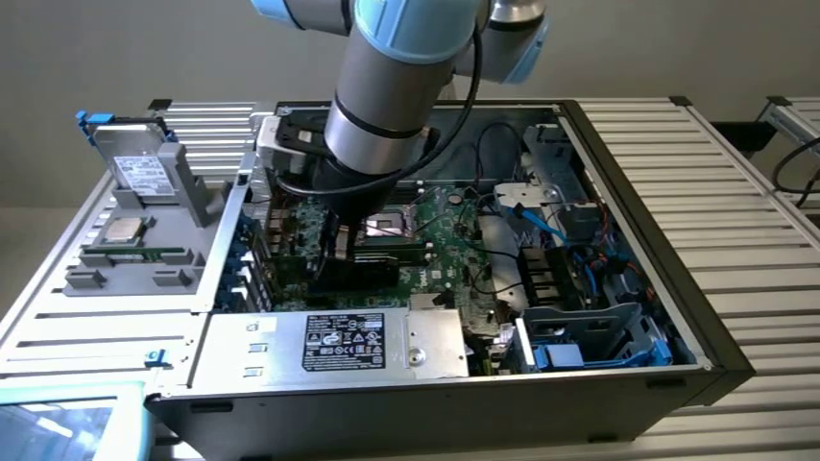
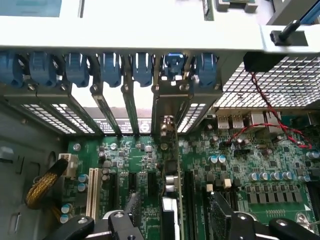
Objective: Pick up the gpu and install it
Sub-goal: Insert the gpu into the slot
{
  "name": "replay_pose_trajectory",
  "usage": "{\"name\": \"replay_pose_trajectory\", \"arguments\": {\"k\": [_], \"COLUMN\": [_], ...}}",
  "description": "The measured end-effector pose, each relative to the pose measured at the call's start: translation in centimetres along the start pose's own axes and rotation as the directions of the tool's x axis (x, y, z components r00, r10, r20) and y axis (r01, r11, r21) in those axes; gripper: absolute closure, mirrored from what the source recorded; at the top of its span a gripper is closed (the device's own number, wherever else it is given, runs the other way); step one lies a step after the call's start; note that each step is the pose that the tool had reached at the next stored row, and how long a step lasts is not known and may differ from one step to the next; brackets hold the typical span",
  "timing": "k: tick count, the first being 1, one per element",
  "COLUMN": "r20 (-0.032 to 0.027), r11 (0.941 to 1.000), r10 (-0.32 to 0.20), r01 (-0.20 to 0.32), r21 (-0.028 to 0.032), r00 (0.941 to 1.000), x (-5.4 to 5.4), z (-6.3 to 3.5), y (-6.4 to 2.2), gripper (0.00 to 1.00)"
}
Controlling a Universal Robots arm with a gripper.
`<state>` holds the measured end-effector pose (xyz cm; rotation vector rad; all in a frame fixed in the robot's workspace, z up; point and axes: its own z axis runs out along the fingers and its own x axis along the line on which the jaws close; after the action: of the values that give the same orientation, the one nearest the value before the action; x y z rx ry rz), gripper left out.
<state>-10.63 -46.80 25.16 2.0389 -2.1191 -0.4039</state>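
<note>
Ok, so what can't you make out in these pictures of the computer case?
- Wrist view: the gpu stands edge-on between the fingers of the open hand; the picture's edge cuts off its near end, so seating is unclear.
- Exterior view: the arm hides part of the gpu.
- Exterior view: the label print is too small.

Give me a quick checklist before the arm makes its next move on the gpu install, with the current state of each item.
1. gpu standing edge-on in a motherboard slot: ok.
2. Card bracket lined up with the rear slot opening: ok.
3. gripper open, fingers either side of the card: ok.
4. Card fully seated in the slot: cannot tell.
5. Red wire away from the card: ok.
</note>
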Motion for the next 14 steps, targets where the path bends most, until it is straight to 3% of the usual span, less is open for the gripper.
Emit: {"name": "replay_pose_trajectory", "arguments": {"k": [5, 12, 14], "r20": [-0.0121, -0.0189, -0.0191], "r11": [1.0, 1.0, 1.0], "r10": [0.003, 0.005, 0.005], "r01": [-0.003, -0.005, -0.005], "r21": [0.0006, 0.0009, 0.0008], "r00": [0.9999, 0.9998, 0.9998], "x": [-0.1, -0.2, -0.2], "z": [-1.62, -2.83, -2.85], "y": [0.52, 0.88, 0.89], "gripper": [0.34, 0.36, 0.49]}}
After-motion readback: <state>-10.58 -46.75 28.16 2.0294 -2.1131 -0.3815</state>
